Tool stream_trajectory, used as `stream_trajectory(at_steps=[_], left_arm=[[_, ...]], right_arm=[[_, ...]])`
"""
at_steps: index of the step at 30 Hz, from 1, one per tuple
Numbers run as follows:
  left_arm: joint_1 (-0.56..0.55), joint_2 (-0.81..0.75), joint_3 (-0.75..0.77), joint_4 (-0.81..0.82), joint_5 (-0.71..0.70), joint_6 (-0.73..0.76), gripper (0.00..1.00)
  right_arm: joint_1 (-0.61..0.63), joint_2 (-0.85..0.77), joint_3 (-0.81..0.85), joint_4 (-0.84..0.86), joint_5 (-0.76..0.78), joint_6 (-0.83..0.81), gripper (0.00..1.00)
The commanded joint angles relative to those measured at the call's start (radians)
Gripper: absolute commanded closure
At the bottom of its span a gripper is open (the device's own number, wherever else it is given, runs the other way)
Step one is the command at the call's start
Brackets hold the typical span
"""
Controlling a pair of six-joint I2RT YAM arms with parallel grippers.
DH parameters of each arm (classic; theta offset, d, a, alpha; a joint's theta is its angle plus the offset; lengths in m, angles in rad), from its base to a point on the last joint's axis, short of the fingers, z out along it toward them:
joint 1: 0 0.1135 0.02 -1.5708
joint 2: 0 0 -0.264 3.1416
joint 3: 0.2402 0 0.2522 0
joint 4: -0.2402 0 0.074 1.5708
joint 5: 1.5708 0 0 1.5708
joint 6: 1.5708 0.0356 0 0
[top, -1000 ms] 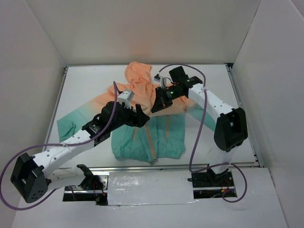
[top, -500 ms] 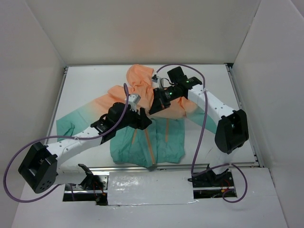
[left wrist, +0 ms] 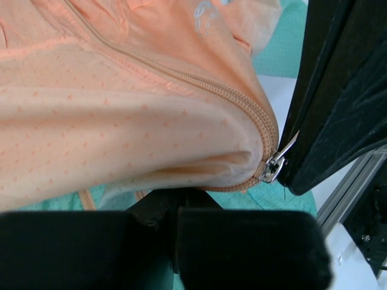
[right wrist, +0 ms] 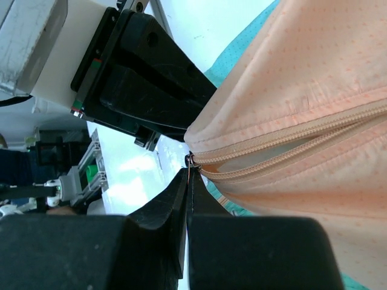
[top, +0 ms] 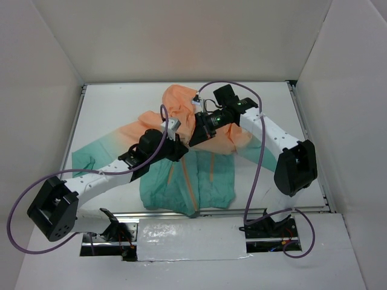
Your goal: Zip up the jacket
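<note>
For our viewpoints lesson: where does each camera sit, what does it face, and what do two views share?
Top external: above, behind the bases, looking down at the jacket on the table; left arm and right arm show.
Left wrist: on the left arm, facing orange fabric and the zipper slider; the left gripper at bottom.
Right wrist: on the right arm, facing that slider; the right gripper at bottom.
Both wrist views share the slider.

Walls: plain white panels – back (top: 181, 36), L (top: 30, 121), R (top: 351, 109).
Surface (top: 109, 115): white, smooth, slight sheen.
Rails (top: 310, 145): alu, along L & R edges.
Near edge: shiny white strip (top: 193, 238).
Light: even, soft shadows.
</note>
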Motion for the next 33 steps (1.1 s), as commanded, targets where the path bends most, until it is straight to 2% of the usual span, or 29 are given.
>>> stream_trajectory(at_steps=[1,8,9,10,11,12,13,16,22,28,33], left_arm=[[0.006,0.004,0.020,0.086,-0.002,0.046,1.00],[0.006,-0.063,-0.066,0.090,-0.002,-0.016,1.00],[0.006,-0.082,-0.074,0.059,-0.022,-0.032,0.97],[0.004,-0.115,-0.083,0.050,-0.020,-0.042,0.75],[0.004,-0.134,-0.095,0.039,-0.014,-0.047,0.65],[0.003,-0.149,-0.095,0.001,-0.005,-0.047,0.40],[0.003,-0.178,-0.086,-0.019,0.001,-0.046,0.32],[-0.017,-0.230,-0.063,-0.097,-0.049,-0.035,0.20],[-0.026,-0.255,-0.029,-0.144,-0.128,0.014,0.16],[-0.025,-0.160,-0.017,0.042,0.015,0.111,0.16],[-0.020,-0.073,0.026,0.105,0.042,0.148,0.17]], right_arm=[[0.003,-0.022,0.005,0.015,-0.063,-0.009,1.00],[-0.020,-0.013,0.016,0.028,-0.051,0.008,1.00],[-0.018,-0.016,0.012,0.032,-0.051,0.008,1.00],[-0.018,-0.017,0.011,0.031,-0.048,0.006,1.00],[-0.020,-0.018,0.008,0.029,-0.037,0.005,1.00],[-0.020,-0.018,0.009,0.028,-0.032,0.003,1.00],[-0.018,-0.016,0.008,0.025,-0.034,0.000,1.00],[-0.018,-0.008,0.012,0.017,-0.040,-0.006,1.00],[-0.018,-0.019,0.011,0.017,-0.051,-0.008,1.00],[-0.014,-0.014,0.023,-0.001,-0.072,-0.018,1.00],[-0.014,-0.010,0.023,-0.024,-0.084,-0.054,1.00]])
